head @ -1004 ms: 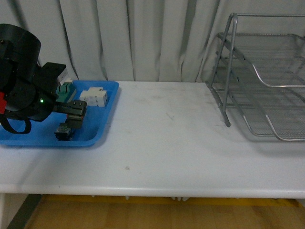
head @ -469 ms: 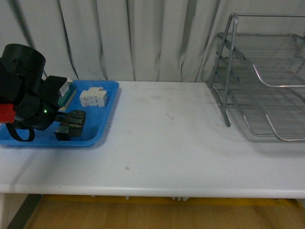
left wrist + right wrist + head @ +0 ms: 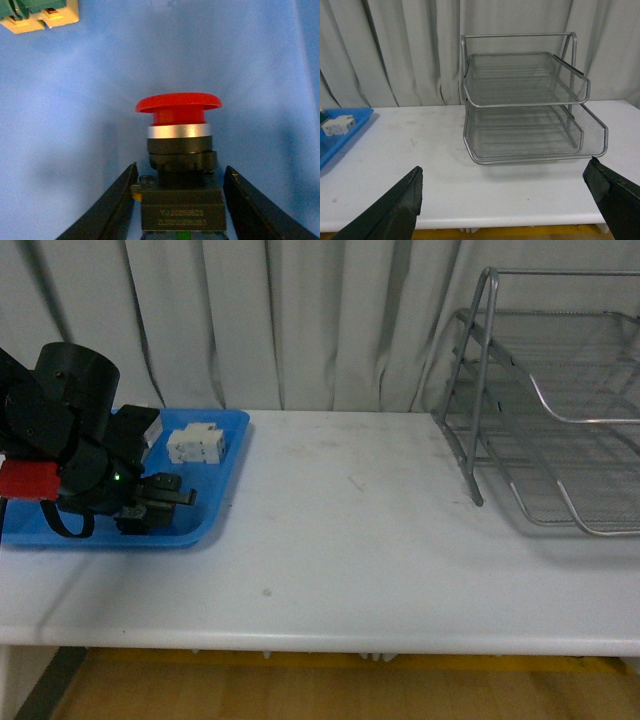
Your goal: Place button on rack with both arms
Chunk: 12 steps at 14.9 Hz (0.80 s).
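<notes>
Arm on left (image 3: 70, 440) bends low over blue tray (image 3: 215, 495), left tool (image 3: 180, 167) open around one button (image 3: 178, 131), maybe touching. Right tool (image 3: 505, 167) wide open, holds nothing.

Black left arm (image 3: 75, 430): cylindrical housing, red block (image 3: 30, 480), green indicator light (image 3: 117, 477), looped black cable (image 3: 62, 528).

This looks like a robot test lab. A plain white worktop (image 3: 350, 540) stands before a pale pleated curtain (image 3: 300, 320) that hides the room. On it are a flat blue plastic tray (image 3: 222, 490) of electrical parts and a silver wire-mesh letter rack (image 3: 575, 480).
</notes>
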Tool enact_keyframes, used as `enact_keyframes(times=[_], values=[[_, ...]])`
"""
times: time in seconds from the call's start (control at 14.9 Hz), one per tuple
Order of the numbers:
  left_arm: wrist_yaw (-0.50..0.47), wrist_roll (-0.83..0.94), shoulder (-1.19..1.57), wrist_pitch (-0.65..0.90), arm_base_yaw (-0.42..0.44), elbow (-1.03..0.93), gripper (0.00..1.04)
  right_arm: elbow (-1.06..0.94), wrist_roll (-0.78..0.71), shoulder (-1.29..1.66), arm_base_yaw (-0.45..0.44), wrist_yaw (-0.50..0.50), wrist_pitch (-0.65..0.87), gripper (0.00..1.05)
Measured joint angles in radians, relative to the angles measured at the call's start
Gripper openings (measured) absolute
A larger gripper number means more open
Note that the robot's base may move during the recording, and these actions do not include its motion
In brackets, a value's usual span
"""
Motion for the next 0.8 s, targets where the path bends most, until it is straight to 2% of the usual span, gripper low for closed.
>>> enact_keyframes(times=[0.07, 0.13, 0.54, 0.67, 0.8], values=[[0.003, 0.000, 0.000, 0.000, 0.000, 0.000, 0.47, 0.000, 0.000, 0.000, 0.000, 0.000, 0.000, 0.98], [0.003, -0.002, 0.000, 0.000, -0.002, 0.000, 0.40, 0.000, 0.000, 0.000, 0.000, 0.000, 0.000, 0.98], [0.026, -0.056, -0.150, 0.063, -0.007, -0.112, 0.37, 0.000, 0.000, 0.000, 0.000, 0.000, 0.000, 0.98], [0.041, -0.055, -0.343, 0.114, -0.022, -0.216, 0.37, 0.000, 0.000, 0.000, 0.000, 0.000, 0.000, 0.98], [0.087, -0.046, -0.647, 0.153, -0.051, -0.443, 0.37, 0.000, 0.000, 0.000, 0.000, 0.000, 0.000, 0.98]])
